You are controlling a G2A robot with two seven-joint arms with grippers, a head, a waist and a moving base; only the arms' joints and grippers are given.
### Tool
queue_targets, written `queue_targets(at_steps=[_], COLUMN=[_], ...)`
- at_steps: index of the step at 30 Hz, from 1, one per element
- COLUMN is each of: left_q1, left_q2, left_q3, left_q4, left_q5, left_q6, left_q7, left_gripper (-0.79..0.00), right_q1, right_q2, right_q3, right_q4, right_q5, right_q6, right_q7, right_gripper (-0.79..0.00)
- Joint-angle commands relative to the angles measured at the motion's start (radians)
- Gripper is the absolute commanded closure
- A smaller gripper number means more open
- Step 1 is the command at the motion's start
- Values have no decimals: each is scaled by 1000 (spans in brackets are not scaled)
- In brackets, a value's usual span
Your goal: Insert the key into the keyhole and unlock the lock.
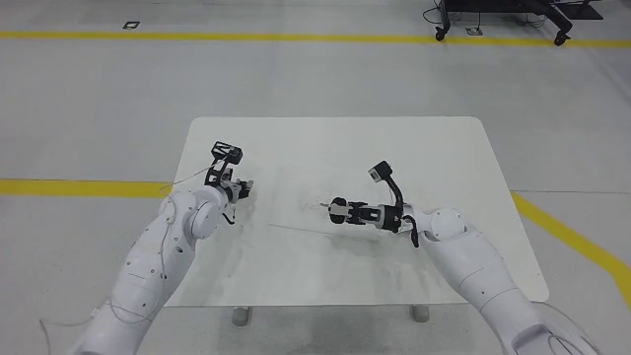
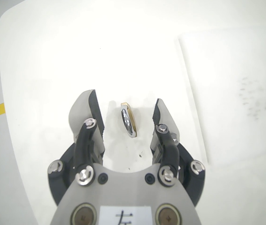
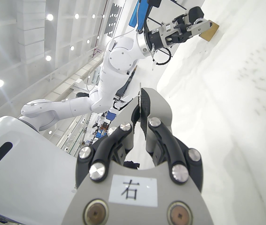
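Observation:
A small brass padlock (image 2: 133, 120) with a chrome shackle stands on edge on the white table (image 1: 394, 148). My left gripper (image 2: 125, 96) is open around it, one finger on each side, and neither pad touches it. In the right wrist view the padlock (image 3: 212, 30) shows far off as a brass block at the left gripper's (image 3: 204, 25) tips. My right gripper (image 3: 142, 99) hovers over the table's middle, shut on a thin metal key (image 3: 140, 92) whose edge pokes out past the pads. In the top view the left gripper (image 1: 240, 189) is at the table's left and the right gripper (image 1: 333, 211) points toward it.
A faint rectangular outline of a thin white sheet (image 2: 194, 99) lies beside the left gripper. Dark scuff marks (image 2: 255, 99) dot the tabletop. The table's left edge (image 1: 187, 207) is close to the left arm. Open tabletop lies between the two grippers.

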Motion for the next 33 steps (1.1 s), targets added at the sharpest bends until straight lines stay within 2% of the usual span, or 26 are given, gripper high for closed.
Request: queue_targets(at_steps=[1, 7, 8, 10, 12, 20, 21, 23, 28, 30, 32, 33], left_q1=[4, 36, 41, 53, 62, 60, 58, 56, 53, 51, 49, 49], left_q2=[-1, 3, 3, 4, 5, -1, -3, -6, -9, -11, -12, -13], left_q3=[-2, -19, -22, -26, -30, -30, -27, -25, -28, -29, -31, -32], left_q4=[-15, -76, -88, -108, -123, -105, -104, -104, -95, -90, -91, -91], left_q5=[7, 24, 29, 37, 47, 48, 47, 46, 47, 49, 49, 50], left_q6=[15, 46, 54, 64, 71, 65, 66, 70, 74, 78, 81, 84], left_q7=[-12, -70, -82, -95, -107, -106, -106, -107, -111, -112, -110, -108], left_gripper=[-391, -391, -428, -446, -400, -351, -299, -246, -240, -203, -126, -129], right_q1=[0, 0, 0, 0, 0, 0, 0, 0, 0, 0, 0, 0], right_q2=[0, 0, 0, 0, 0, 0, 0, 0, 0, 0, 0, 0], right_q3=[0, 0, 0, 0, 0, 0, 0, 0, 0, 0, 0, 0], right_q4=[0, 0, 0, 0, 0, 0, 0, 0, 0, 0, 0, 0], right_q5=[0, 0, 0, 0, 0, 0, 0, 0, 0, 0, 0, 0], right_q6=[0, 0, 0, 0, 0, 0, 0, 0, 0, 0, 0, 0], right_q7=[0, 0, 0, 0, 0, 0, 0, 0, 0, 0, 0, 0], right_gripper=[0, 0, 0, 0, 0, 0, 0, 0, 0, 0, 0, 0])
